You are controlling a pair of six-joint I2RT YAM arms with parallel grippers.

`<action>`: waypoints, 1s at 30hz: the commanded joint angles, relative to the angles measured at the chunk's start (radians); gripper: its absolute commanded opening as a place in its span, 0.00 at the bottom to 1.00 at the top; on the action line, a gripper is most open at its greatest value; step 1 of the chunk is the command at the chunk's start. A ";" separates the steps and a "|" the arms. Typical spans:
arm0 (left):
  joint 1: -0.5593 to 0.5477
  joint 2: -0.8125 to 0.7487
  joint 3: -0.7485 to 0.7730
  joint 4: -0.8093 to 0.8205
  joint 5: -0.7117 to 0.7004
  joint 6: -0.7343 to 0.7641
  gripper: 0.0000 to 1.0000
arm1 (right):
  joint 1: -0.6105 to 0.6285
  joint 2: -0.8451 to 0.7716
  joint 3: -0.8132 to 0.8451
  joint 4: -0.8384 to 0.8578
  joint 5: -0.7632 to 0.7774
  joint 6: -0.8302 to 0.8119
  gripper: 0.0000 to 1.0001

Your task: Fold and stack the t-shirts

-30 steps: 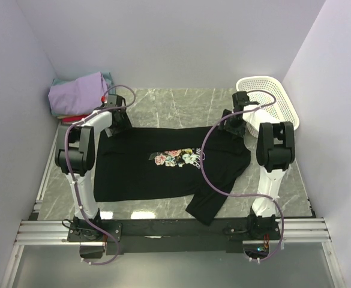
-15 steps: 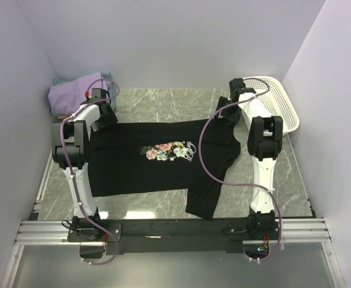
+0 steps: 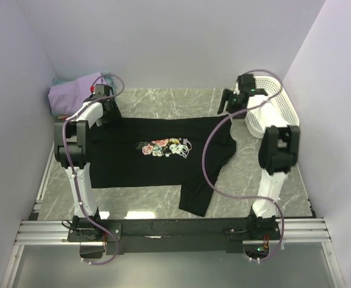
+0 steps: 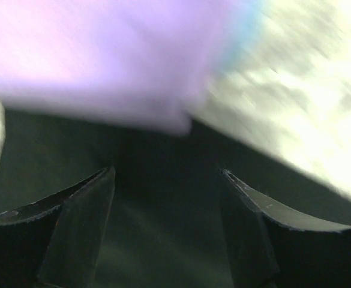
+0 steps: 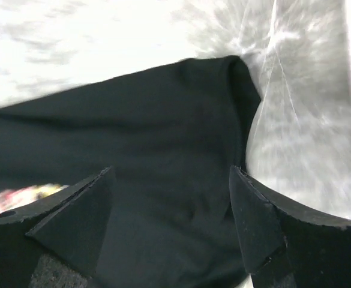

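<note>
A black t-shirt (image 3: 157,162) with a rose print (image 3: 163,147) lies spread flat across the marble table, one sleeve trailing toward the front edge. My left gripper (image 3: 106,114) hovers at its far left corner, jaws open, black cloth (image 4: 163,240) under them and nothing pinched. Behind it sits a folded lavender t-shirt (image 3: 73,93) (image 4: 103,54) with a teal edge (image 4: 240,42) showing. At the shirt's far right corner (image 5: 235,72) my right gripper (image 3: 224,107) stands open (image 5: 170,171) above the cloth.
A white mesh basket (image 3: 280,99) stands at the back right, just behind the right arm. The folded pile fills the back left corner against the walls. Bare marble (image 3: 163,102) shows behind the shirt and beside its right edge (image 5: 307,90).
Both grippers have moved toward the back wall and the black shirt slid back and leftward with them. The right gripper has opened wider and swung up toward the basket.
</note>
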 commanded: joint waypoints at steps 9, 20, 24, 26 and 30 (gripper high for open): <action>-0.212 -0.529 -0.359 0.001 0.041 -0.132 0.76 | 0.182 -0.458 -0.341 -0.073 0.064 -0.009 0.83; -0.227 -0.984 -0.890 0.061 0.054 -0.249 0.79 | 0.396 -0.802 -0.785 -0.080 0.166 0.188 0.80; -0.229 -1.007 -0.895 0.013 -0.026 -0.284 0.80 | 0.482 -0.819 -0.822 -0.089 0.194 0.275 0.80; -0.227 -1.004 -0.888 -0.042 -0.058 -0.307 0.80 | 0.516 -0.815 -0.839 -0.086 0.206 0.316 0.80; -0.229 -1.019 -0.911 -0.110 -0.115 -0.356 0.80 | 0.604 -0.801 -0.853 -0.090 0.251 0.373 0.80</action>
